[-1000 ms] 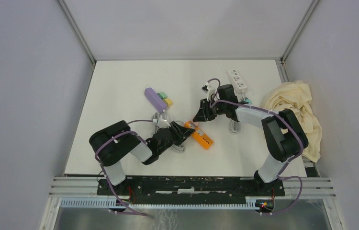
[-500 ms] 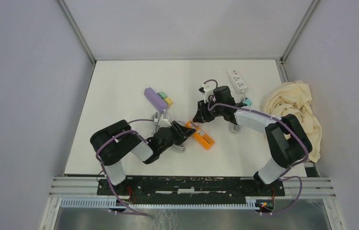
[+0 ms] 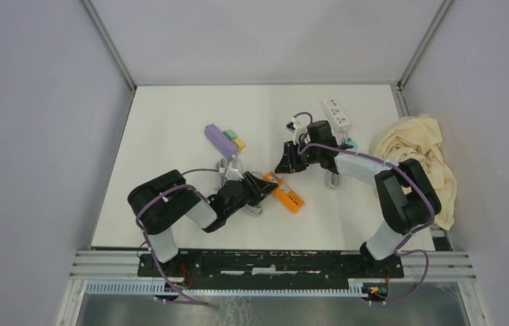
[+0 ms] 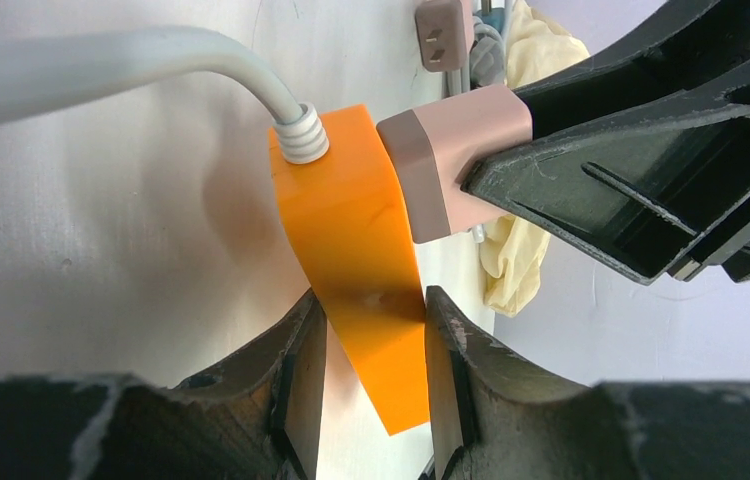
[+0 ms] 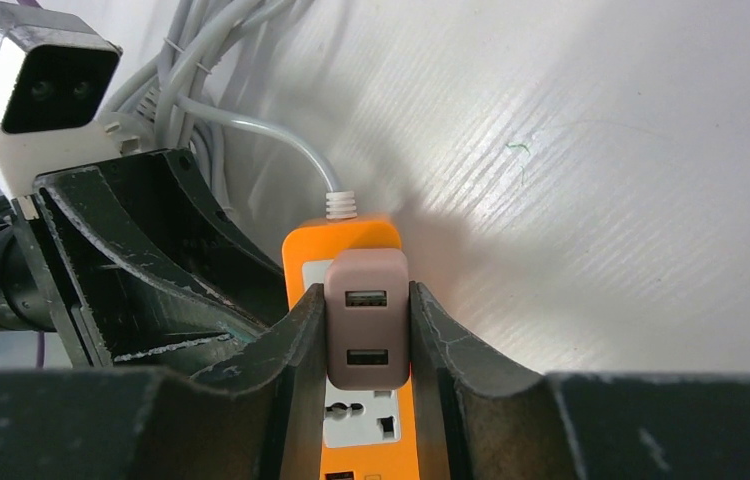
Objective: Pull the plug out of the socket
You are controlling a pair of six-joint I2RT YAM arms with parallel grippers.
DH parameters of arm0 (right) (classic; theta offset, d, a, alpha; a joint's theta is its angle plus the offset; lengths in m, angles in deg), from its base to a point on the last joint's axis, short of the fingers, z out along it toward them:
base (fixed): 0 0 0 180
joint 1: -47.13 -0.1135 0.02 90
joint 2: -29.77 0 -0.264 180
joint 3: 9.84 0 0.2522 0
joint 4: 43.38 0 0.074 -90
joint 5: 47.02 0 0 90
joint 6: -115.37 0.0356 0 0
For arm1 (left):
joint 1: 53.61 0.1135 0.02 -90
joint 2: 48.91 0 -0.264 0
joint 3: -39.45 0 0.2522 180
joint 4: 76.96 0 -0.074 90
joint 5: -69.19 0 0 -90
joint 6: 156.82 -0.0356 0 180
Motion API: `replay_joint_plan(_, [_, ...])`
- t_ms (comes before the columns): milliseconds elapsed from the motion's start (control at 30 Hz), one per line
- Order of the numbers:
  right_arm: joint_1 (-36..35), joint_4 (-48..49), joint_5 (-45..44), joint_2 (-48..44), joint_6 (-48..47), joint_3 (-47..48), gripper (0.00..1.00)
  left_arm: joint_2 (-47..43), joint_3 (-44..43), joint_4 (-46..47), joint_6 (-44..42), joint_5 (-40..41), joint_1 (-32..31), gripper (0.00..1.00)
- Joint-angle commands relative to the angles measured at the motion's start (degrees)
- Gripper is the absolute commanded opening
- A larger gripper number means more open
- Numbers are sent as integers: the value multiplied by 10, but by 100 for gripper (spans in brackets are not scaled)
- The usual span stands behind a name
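An orange power strip, the socket (image 3: pixel 287 194) (image 4: pixel 349 235) (image 5: pixel 303 252), lies at mid-table with a grey cable leaving its end. My left gripper (image 3: pixel 260 187) (image 4: pixel 371 385) is shut on the strip's sides. A pink two-port USB plug (image 4: pixel 456 148) (image 5: pixel 367 322) sits against the strip's face. My right gripper (image 3: pixel 283 166) (image 5: pixel 367 350) is shut on this plug, one finger on each side. In the left wrist view the right gripper's black fingers (image 4: pixel 631 165) come in from the right. The plug's pins are hidden.
A purple strip (image 3: pixel 220 140) with green and yellow plugs (image 3: pixel 237 141) lies left of centre. A white power strip (image 3: pixel 336 113) is at the back right, and a cream cloth (image 3: pixel 420 155) on the right edge. Grey cable coils (image 3: pixel 227 168) (image 3: pixel 331 178) lie near both grippers.
The right wrist rocked slightly to the left and came back. Both grips and the orange strip's place look the same.
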Motion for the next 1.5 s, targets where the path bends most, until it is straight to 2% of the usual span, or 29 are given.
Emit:
replay_joint_plan(0, [-15,-7,-32,-54,6,27,0,-2,-7,-96,-45,23,-2,3])
replay_joint_plan(100, [-17,-7,-40,-67,5,28,0,-14,-16,-138,-48,33,-1,3])
replay_joint_plan(233, [-16,32,61,-67,52,25,0,-22,-28,-182,-50,42,-1,3])
replay_joint_plan(333, [-15,99,120,-69,106,10,0,-27,-27,-193,-46,46,-2,3])
replay_joint_plan(400, [-15,100,103,-76,98,5,0,-29,-26,-200,-45,49,-2,3])
replay_joint_plan(567, [-14,-8,-9,-80,23,32,0,-30,-26,-213,-43,54,-1,3])
replay_joint_plan(733, [-3,76,138,-60,102,22,0,-25,-31,-223,-46,53,0,3])
replay_joint_plan(867, [0,48,115,-76,71,26,0,-26,-29,-231,-47,52,3,3])
replay_joint_plan(1033, [0,-25,21,-101,18,40,0,-28,-32,-246,-48,57,4,3])
replay_joint_plan(1100, [3,-27,52,-94,22,45,0,-29,-35,-254,-49,59,5,3])
replay_joint_plan(1167, [6,9,126,-81,46,44,0,-28,-37,-259,-50,59,5,3])
replay_joint_plan(1233, [6,23,148,-77,58,40,0,-29,-37,-260,-50,57,6,3])
replay_joint_plan(1267, [6,17,133,-80,49,38,0,-31,-36,-261,-51,58,7,3])
replay_joint_plan(1400, [5,-44,-28,-98,-15,41,0,-36,-32,-261,-53,59,8,3])
replay_joint_plan(1467, [5,-61,-30,-91,-25,49,0,-36,-33,-261,-55,58,8,3])
